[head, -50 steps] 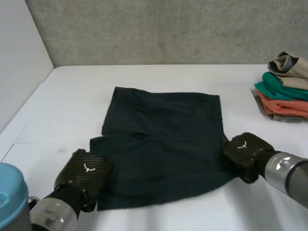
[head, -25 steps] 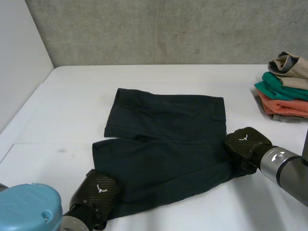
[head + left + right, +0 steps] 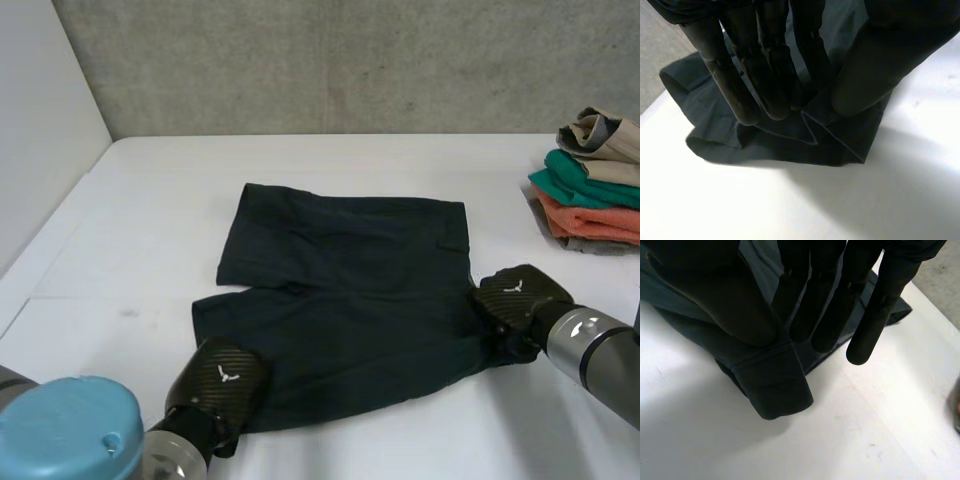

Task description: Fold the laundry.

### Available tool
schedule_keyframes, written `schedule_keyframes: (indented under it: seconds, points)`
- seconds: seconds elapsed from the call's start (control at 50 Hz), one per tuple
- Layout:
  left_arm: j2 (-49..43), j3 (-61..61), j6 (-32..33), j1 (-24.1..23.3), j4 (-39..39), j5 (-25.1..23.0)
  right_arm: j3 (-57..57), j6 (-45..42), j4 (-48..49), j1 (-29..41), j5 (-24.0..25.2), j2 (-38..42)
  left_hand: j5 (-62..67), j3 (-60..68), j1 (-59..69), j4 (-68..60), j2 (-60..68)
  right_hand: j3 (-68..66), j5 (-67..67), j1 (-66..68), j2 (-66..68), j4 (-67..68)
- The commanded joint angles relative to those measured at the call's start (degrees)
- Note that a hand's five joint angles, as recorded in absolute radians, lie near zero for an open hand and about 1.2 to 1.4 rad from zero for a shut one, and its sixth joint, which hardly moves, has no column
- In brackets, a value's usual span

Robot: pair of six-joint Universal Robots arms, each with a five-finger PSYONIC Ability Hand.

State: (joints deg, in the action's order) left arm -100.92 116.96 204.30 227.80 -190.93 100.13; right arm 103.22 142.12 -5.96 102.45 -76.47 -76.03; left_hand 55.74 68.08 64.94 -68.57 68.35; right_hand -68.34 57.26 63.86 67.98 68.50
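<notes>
Nearest to you, the left hand (image 3: 220, 385) sits at the near left corner of the dark shorts (image 3: 350, 300), right on the hem of the leg that lies closest to the table's front edge. In the left wrist view you can see its straight fingers (image 3: 767, 75) on one side of the hem and the thumb (image 3: 875, 60) on the other. The cloth is bunched into a small ridge between them, so read this hand as pinching the shorts at that corner.

A little further back and across, the right hand (image 3: 515, 300) is on the right edge of the shorts, at the near right corner. In the right wrist view its thumb (image 3: 725, 300) presses down on the rolled hem while the fingers (image 3: 830, 305) reach straight over the cloth beside it. The hem is caught between thumb and fingers, so this hand too is pinching the shorts.

Between the two hands the shorts lie mostly flat on the white table (image 3: 150, 220), waistband towards the right side, with a few shallow creases running across them.

Further away, at the far right of the table and well apart from the shorts, you have a pile of folded clothes (image 3: 590, 200): orange low down, green above it, beige on top. Behind everything stands a grey wall (image 3: 350, 60).
</notes>
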Motion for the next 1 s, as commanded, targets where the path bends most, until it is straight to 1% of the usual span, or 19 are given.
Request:
schedule_keyframes:
  seconds: [0.02, 0.08, 0.1, 0.18, 0.2, 0.3, 0.34, 0.4, 0.42, 0.48, 0.54, 0.62, 0.64, 0.72, 0.78, 0.86, 0.96, 0.98, 1.0]
  points:
    - [6.95, -0.86, 0.04, -0.68, 14.4, -0.02, 0.31, -3.85, -7.98, -0.15, -1.32, -4.9, 14.26, 11.92, 15.06, -11.43, 11.65, -11.66, 12.74, 16.14, 12.02, 11.5]
    - [8.54, -1.73, 0.04, -1.82, 21.63, -0.11, 0.49, -8.33, -13.44, -0.06, -1.32, -7.19, 14.26, 11.92, 15.06, -11.43, 11.65, -11.66, 12.74, 16.14, 12.02, 11.5]
    - [9.5, -2.17, -0.13, -2.87, 26.35, -0.28, 0.66, -11.74, -17.2, -0.06, -1.32, -8.24, 14.26, 11.92, 15.06, -11.43, 11.65, -11.66, 12.74, 16.14, 12.02, 11.5]
    - [10.21, -3.58, -0.05, -5.08, 33.76, -0.46, 1.19, -18.0, -23.73, -0.06, -1.67, -9.13, 14.26, 11.92, 15.06, -11.43, 11.65, -11.66, 12.74, 16.14, 12.02, 11.5]
    - [10.04, -4.37, -0.13, -5.08, 33.6, -0.46, 1.02, -18.71, -24.18, 0.03, -1.41, -9.13, 14.26, 11.92, 15.06, -11.43, 11.65, -11.66, 12.74, 16.14, 12.02, 11.5]
    - [8.02, -8.68, 0.13, -4.64, 27.46, -0.11, -0.3, -18.37, -20.5, 0.91, -0.7, -8.26, 14.26, 11.92, 15.06, -11.43, 11.65, -11.66, 12.74, 16.14, 12.02, 11.5]
    - [5.04, -11.31, 0.22, -4.21, 22.98, 0.15, -1.88, -17.06, -16.73, 1.26, -1.05, -5.02, 14.26, 11.92, 15.06, -11.43, 11.65, -11.66, 12.74, 16.14, 12.02, 11.5]
    - [-0.58, -15.96, 1.27, -0.87, 17.62, 0.51, -5.74, -14.42, -12.51, 1.96, -1.23, 0.52, 14.26, 11.92, 15.06, -11.43, 11.65, -11.66, 12.74, 16.14, 12.02, 11.5]
    - [-3.3, -18.15, 2.66, 1.84, 15.17, 0.77, -7.58, -12.85, -10.84, 2.22, -1.32, 2.36, 14.26, 11.92, 15.06, -11.43, 11.65, -11.66, 12.74, 16.14, 12.02, 11.5]
    - [-8.66, -23.85, 6.53, 5.8, 10.51, 1.56, -11.01, -10.29, -7.15, 2.23, -1.49, 4.83, 14.26, 11.92, 15.06, -11.43, 11.65, -11.66, 12.74, 16.14, 12.02, 11.5]
    - [-12.98, -28.79, 9.35, 6.52, 5.93, 2.26, -13.39, -8.71, -3.19, 2.58, -1.76, 6.15, 14.26, 11.92, 15.06, -11.43, 11.65, -11.66, 12.74, 16.14, 12.02, 11.5]
    - [-19.83, -37.23, 13.83, 7.22, -2.5, 3.76, -17.34, -6.59, 6.03, 3.81, -2.2, 10.28, 14.26, 11.92, 15.06, -11.43, 11.65, -11.66, 12.74, 16.14, 12.02, 11.5]
    - [-22.72, -40.73, 15.41, 7.4, -6.0, 4.11, -19.18, -6.33, 10.23, 4.5, -2.81, 12.29, 14.26, 11.92, 15.06, -11.43, 11.65, -11.66, 12.74, 16.14, 12.02, 11.5]
    - [-30.45, -49.78, 18.92, 8.97, -12.87, 4.55, -23.49, -6.15, 19.39, 5.48, -4.21, 17.57, 14.26, 11.92, 15.06, -11.43, 11.65, -11.66, 12.74, 16.14, 12.02, 11.5]
    - [-35.29, -56.2, 21.39, 10.56, -15.08, 4.2, -27.62, -6.59, 26.23, 5.74, -5.45, 22.66, 14.26, 11.92, 15.06, -11.43, 11.65, -11.66, 12.74, 16.14, 12.02, 11.5]
    - [-41.88, -63.67, 21.93, 10.91, -15.7, 3.93, -32.98, -6.77, 32.22, 6.53, -5.36, 29.69, 14.26, 11.92, 15.06, -11.43, 11.65, -11.66, 12.74, 16.14, 12.02, 11.5]
    - [-49.19, -73.18, 22.02, 11.0, -15.26, 4.02, -39.93, -6.85, 36.19, 6.71, -6.33, 38.14, 14.26, 11.92, 15.06, -11.43, 11.65, -11.22, 12.3, 15.7, 11.58, 11.06]
    - [-49.98, -74.06, 22.01, 11.0, -15.18, 4.02, -40.64, -6.94, 36.37, 6.8, -6.59, 39.02, 14.26, 11.92, 15.06, -11.43, 11.65, 7.27, -6.19, -2.79, -6.9, -7.43]
    - [-50.43, -74.77, 21.93, 11.0, -15.18, 4.11, -41.25, -6.94, 36.46, 6.88, -6.94, 39.64, -2.37, -4.71, -1.57, 5.2, -4.98, 30.44, -29.35, -25.96, -30.07, -30.6]
